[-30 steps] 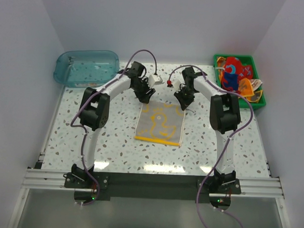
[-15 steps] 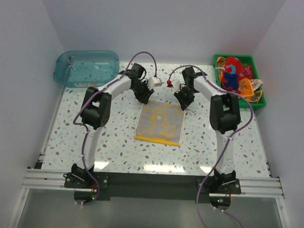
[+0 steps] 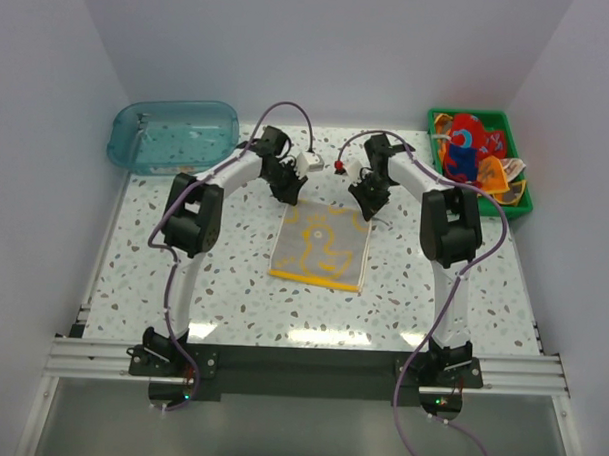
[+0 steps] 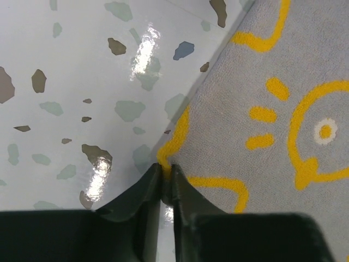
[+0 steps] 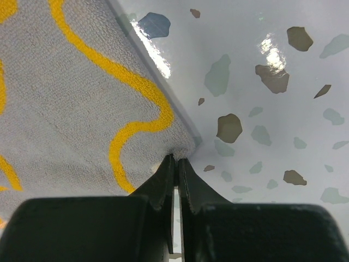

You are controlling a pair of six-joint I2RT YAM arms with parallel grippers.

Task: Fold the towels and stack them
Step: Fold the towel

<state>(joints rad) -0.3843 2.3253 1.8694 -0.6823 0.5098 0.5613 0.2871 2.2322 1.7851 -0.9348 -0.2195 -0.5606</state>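
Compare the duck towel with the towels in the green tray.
The duck towel lies spread flat on the table; the tray towels sit heaped in the green tray. The duck towel is grey and yellow; the tray towels mostly red and orange. The left gripper and right gripper pinch the duck towel's far corners; the tray towels are untouched.

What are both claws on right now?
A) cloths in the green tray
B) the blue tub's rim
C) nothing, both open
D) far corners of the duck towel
D: the left claw and right claw are each shut on a far corner of the duck towel.
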